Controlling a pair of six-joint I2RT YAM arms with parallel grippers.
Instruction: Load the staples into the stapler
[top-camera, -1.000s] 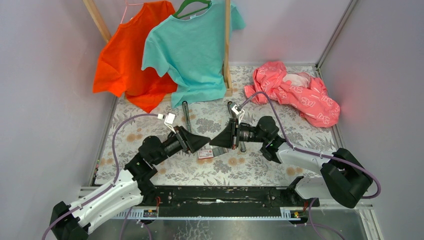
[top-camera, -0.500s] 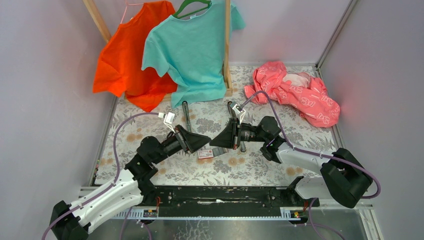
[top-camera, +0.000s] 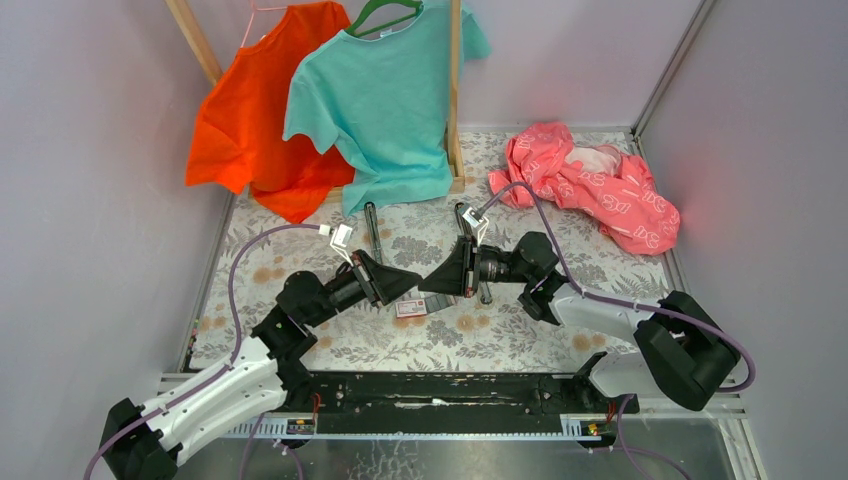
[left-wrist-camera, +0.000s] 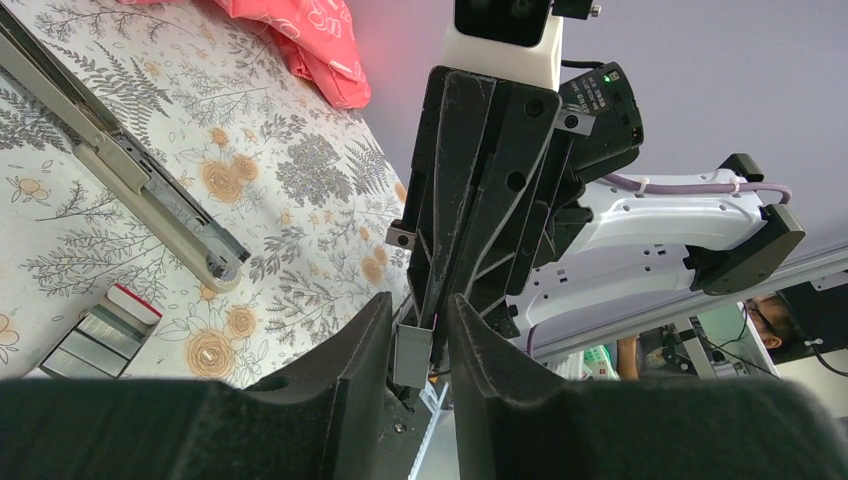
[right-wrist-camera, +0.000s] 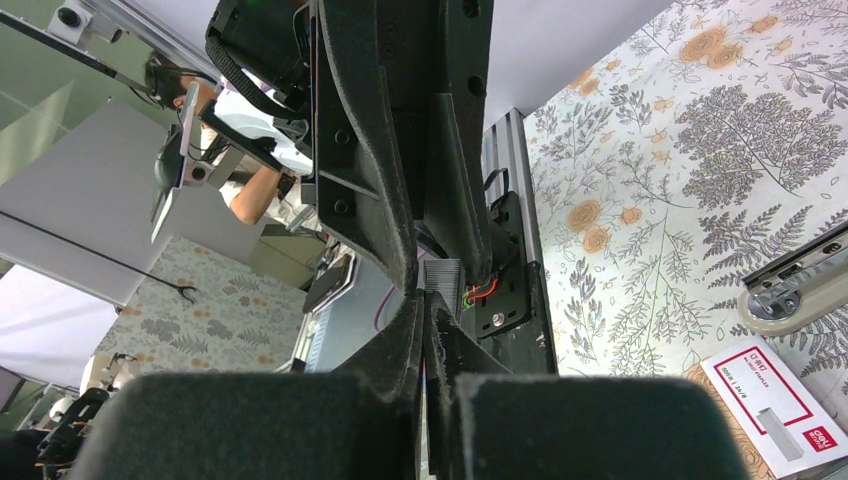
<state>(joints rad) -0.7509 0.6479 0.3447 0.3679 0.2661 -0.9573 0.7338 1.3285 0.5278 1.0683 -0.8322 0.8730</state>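
Where the two black arms meet above the flowery table (top-camera: 500, 340), the right tool (right-wrist-camera: 424, 305) has its fingers pressed together on a short grey strip of metal staples (left-wrist-camera: 412, 352). It holds the strip up in the air. The left tool (left-wrist-camera: 418, 305) has one finger on each side of that strip, a little apart, with a thin gap on one side. Below them, the flat red and white cardboard box of staples (top-camera: 411, 308) lies on the table. The long grey metal stapler (left-wrist-camera: 150, 190) lies near the box. Farther back is a crumpled pink cloth (top-camera: 600, 190). A teal shirt (top-camera: 385, 110) and an orange shirt (top-camera: 250, 120) hang there.
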